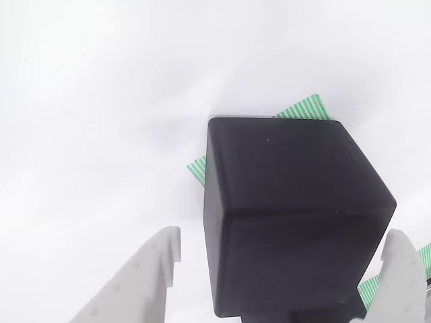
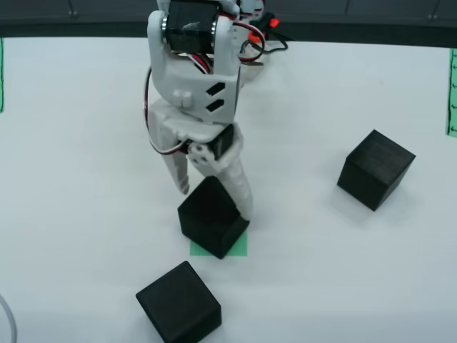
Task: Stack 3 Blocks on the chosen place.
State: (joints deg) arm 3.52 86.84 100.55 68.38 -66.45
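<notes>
A black block (image 2: 213,218) sits on the small green striped patch (image 2: 239,247), turned at an angle to it, with green showing at its front edge. My gripper (image 2: 214,200) straddles this block and is open. In the view that rides on the gripper, the block (image 1: 289,208) lies between the white fingers (image 1: 151,272) with a clear gap on the left, and corners of the patch (image 1: 304,108) peek out behind it. A second block (image 2: 178,304) lies in front of the patch. A third block (image 2: 376,169) lies to the right.
The white table runs to a dark band (image 2: 357,18) at the back. Long green striped strips lie at the right edge (image 2: 451,93) and the left edge (image 2: 1,75). A pale cable (image 2: 7,318) curves in at the bottom left.
</notes>
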